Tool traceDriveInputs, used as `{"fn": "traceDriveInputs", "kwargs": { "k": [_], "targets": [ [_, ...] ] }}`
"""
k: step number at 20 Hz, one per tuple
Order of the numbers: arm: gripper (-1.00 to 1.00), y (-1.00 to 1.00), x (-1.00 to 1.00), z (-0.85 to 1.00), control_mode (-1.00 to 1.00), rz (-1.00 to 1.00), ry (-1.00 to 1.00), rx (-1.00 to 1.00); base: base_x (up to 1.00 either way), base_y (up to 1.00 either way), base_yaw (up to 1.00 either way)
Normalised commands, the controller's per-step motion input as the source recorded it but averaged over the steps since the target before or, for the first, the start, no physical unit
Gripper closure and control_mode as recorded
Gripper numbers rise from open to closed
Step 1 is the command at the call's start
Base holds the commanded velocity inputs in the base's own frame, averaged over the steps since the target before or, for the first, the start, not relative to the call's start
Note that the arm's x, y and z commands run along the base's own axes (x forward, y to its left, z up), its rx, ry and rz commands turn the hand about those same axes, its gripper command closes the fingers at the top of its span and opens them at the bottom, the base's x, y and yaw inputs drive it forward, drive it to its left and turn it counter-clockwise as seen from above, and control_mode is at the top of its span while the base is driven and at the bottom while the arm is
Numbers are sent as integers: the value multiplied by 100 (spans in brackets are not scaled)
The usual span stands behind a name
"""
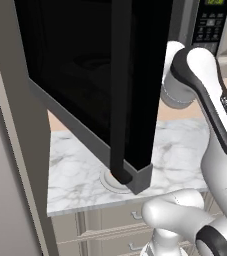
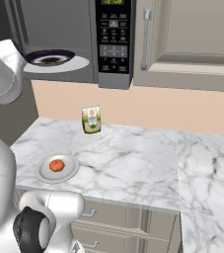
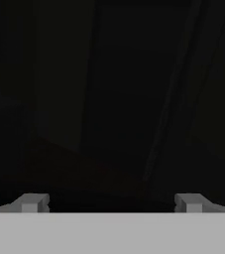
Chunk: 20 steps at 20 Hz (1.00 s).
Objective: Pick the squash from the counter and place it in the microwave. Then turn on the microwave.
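Observation:
The squash [image 2: 57, 165], a small orange-red lump, lies on a white plate [image 2: 44, 174] near the front left of the marble counter [image 2: 133, 163]. Above it hangs the microwave [image 2: 59, 29] with its cavity exposed and a round turntable [image 2: 54, 59] inside. Its black door [image 1: 85, 75] stands swung out toward the base, handle [image 1: 120, 90] vertical. My arm [image 2: 2, 74] reaches up at the left of the cavity, far above the squash. In the hand view my gripper [image 3: 111, 203] is open, fingertips [image 3: 32, 202] wide apart, nothing between them, facing a dark surface.
A green-and-white carton [image 2: 91, 118] stands at the back of the counter. The button panel [image 2: 113, 39] with green display is right of the cavity. A beige wall cabinet [image 2: 192, 34] hangs to the right. The open door overhangs the plate's rim [image 1: 107, 181].

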Motion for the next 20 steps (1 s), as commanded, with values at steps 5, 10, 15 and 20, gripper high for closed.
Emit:
{"fn": "traceDriveInputs", "kwargs": {
  "k": [5,10,15,20],
  "targets": [
    [-100,13,-11,-7,-100,-10,-4,0,0,0,0],
    [-100,13,-7,-7,-100,-9,-3,0,0,0,0],
    [-100,8,-7,-5,-100,-9,-3,0,0,0,0],
    [-100,0,-4,0,-100,-9,-2,0,0,0,0]
  ]
}}
